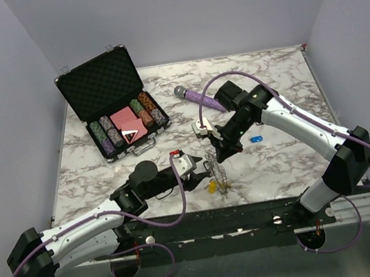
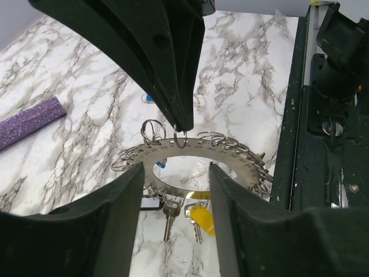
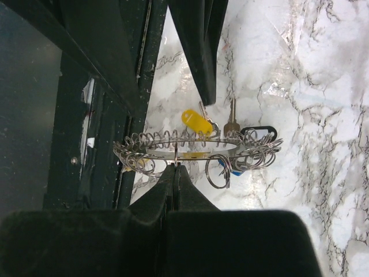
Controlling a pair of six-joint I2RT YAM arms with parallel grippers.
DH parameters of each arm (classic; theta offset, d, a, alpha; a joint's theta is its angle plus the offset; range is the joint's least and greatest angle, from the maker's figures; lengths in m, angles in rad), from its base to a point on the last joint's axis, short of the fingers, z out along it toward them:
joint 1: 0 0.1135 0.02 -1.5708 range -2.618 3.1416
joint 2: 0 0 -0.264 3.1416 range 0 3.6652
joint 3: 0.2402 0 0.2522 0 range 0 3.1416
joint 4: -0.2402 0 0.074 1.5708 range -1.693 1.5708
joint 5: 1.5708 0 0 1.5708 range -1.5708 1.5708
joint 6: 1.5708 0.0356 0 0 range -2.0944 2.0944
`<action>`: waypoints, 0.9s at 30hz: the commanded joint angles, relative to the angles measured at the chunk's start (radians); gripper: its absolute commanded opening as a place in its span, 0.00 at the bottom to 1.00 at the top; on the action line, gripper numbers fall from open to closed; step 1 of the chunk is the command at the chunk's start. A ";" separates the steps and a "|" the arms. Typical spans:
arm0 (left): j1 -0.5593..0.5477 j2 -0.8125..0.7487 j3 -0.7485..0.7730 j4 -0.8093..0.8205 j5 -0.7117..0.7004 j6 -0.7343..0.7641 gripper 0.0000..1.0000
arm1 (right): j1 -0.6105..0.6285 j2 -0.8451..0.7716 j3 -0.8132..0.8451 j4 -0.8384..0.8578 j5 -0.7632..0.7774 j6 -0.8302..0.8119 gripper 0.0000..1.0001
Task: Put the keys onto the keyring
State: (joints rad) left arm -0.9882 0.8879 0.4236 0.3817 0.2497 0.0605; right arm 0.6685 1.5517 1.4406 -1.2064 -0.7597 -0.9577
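Note:
The keyring (image 1: 217,173) is a flat silvery disc with many small wire loops round its edge, hanging above the table's front edge. My right gripper (image 1: 217,155) is shut on one loop (image 3: 175,157) at the rim of the keyring (image 3: 190,151). Under the keyring (image 2: 230,157) hang a yellow-capped key (image 2: 202,221), a plain metal key (image 2: 169,216) and a black tag (image 3: 254,134). My left gripper (image 2: 176,174) is open, its fingers (image 2: 109,231) either side of the hanging keys and holding nothing. A blue key (image 1: 256,139) lies on the table.
An open black case (image 1: 93,82) of poker chips stands at the back left. A purple microphone (image 1: 200,98) lies at the back centre, behind the right arm. The table's dark front rail (image 2: 323,144) runs just beside the keyring.

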 commanded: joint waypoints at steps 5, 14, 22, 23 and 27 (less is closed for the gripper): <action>0.002 0.131 0.043 0.169 0.075 0.052 0.43 | 0.008 0.011 0.029 -0.015 -0.023 0.011 0.00; 0.002 0.195 0.055 0.227 0.108 0.019 0.29 | 0.009 0.011 0.026 -0.015 -0.038 0.008 0.00; 0.002 0.212 0.057 0.223 0.108 0.015 0.21 | 0.009 0.008 0.021 -0.015 -0.050 0.007 0.00; 0.002 0.213 0.060 0.221 0.108 0.015 0.21 | 0.008 0.008 0.021 -0.015 -0.052 0.008 0.00; 0.002 0.217 0.064 0.209 0.108 0.015 0.17 | 0.009 0.007 0.023 -0.015 -0.061 0.005 0.00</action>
State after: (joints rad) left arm -0.9874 1.0946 0.4541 0.5823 0.3233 0.0811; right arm 0.6689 1.5585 1.4406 -1.2163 -0.7719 -0.9581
